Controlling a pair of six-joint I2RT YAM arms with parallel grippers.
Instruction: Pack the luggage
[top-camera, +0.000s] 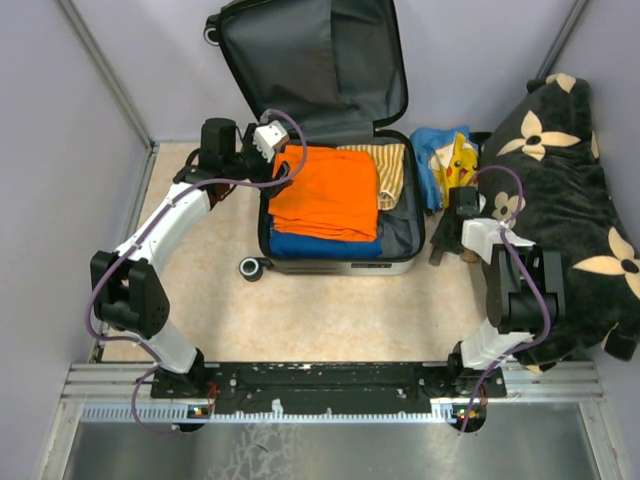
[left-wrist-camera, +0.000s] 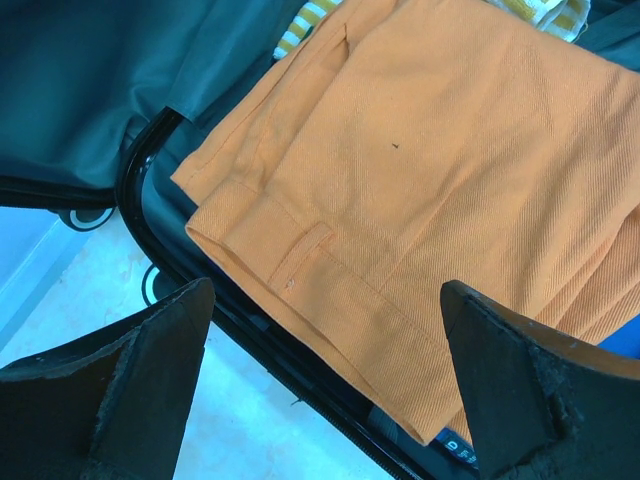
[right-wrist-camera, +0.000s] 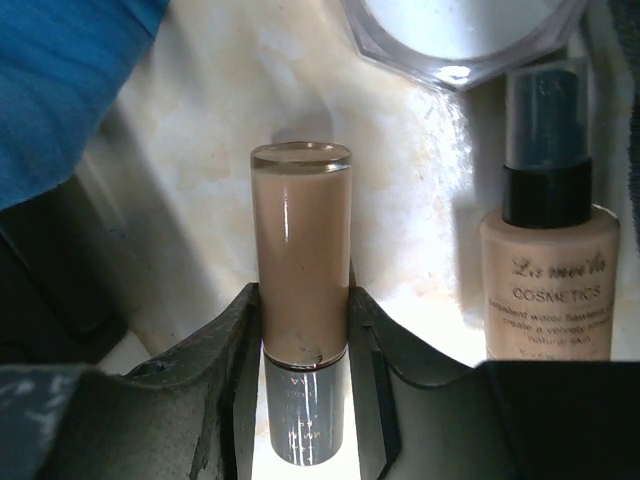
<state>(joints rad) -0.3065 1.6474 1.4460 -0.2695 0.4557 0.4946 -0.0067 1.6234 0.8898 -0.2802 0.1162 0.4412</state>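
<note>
The right end effector (right-wrist-camera: 300, 312) pinches a cosmetic tube (right-wrist-camera: 300, 240) at 3 o'clock of the open suitcase (top-camera: 340, 267), the left end effector (left-wrist-camera: 322, 300) hangs wide over its 9 o'clock edge, so firm the grip before lifting over the rim.

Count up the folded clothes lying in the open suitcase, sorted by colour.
Orange garment: 1
Blue garment: 1
Yellow-and-white striped garment: 1
Total in the suitcase: 3
</note>
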